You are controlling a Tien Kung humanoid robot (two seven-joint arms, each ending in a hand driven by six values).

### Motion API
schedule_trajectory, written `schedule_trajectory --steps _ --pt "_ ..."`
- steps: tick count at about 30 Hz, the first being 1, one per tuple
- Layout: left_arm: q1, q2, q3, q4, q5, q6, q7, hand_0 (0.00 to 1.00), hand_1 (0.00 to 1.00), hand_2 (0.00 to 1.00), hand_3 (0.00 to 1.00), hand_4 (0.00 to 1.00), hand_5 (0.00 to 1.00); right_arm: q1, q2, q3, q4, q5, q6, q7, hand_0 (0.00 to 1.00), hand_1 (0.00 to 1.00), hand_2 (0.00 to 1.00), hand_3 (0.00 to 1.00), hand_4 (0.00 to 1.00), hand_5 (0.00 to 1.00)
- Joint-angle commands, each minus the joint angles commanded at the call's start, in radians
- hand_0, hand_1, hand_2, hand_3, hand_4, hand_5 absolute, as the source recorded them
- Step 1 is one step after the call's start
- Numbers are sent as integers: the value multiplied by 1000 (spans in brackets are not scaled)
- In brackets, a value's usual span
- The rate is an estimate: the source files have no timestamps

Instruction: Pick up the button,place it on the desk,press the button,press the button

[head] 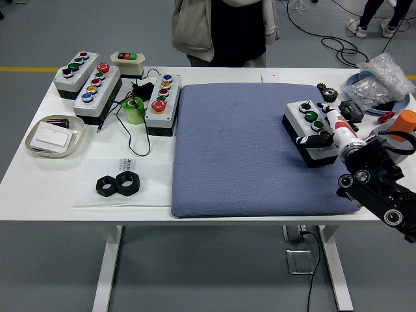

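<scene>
A grey four-button box (307, 129) with a black base lies on the blue mat (247, 149) at its right side. Its buttons run black, green, green, red from far to near. My right hand (318, 135) comes in from the lower right and rests on the near end of the box, one black finger (307, 139) laid across its top, over the nearest button, the other beside its right side. The fingers are not wrapped around the box. My left arm is out of view.
Several other button boxes (162, 101) stand at the far left with a green tape roll (134, 110), a tray (54, 137) and two black nuts (118, 184). Plastic bags (380, 81) and an orange item (404, 122) sit at the right edge. A person (224, 29) stands at the far side.
</scene>
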Motion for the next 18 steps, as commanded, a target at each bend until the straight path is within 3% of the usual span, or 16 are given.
schedule_trajectory --steps 3,4,9,10,15,16,18 --pt "-1 0 0 0 1 0 1 748 786 859 778 548 998 25 15 -9 -39 -24 16 -28 996 879 945 975 983 215" --pt "-1 0 -1 0 2 1 1 748 786 859 778 549 998 32 19 -12 -51 -31 20 -37 954 803 872 941 982 213" --pt "-1 1 -4 0 7 1 2 748 786 860 778 549 998 52 34 -20 -93 -56 37 -70 954 803 872 941 982 213" --pt "0 1 -5 0 9 1 3 748 786 860 778 549 998 56 37 -24 -102 -61 43 -79 870 677 732 909 978 202" --pt "2 1 -11 0 19 1 6 748 786 860 778 549 998 70 42 -42 -133 -79 67 -102 870 677 732 909 978 202" --pt "2 1 -12 0 21 1 7 748 786 859 778 549 998 72 42 -45 -137 -82 75 -106 777 570 635 855 973 195" --pt "3 1 -13 0 23 1 7 748 786 859 778 549 998 76 41 -56 -142 -89 91 -113 777 570 635 855 973 195"
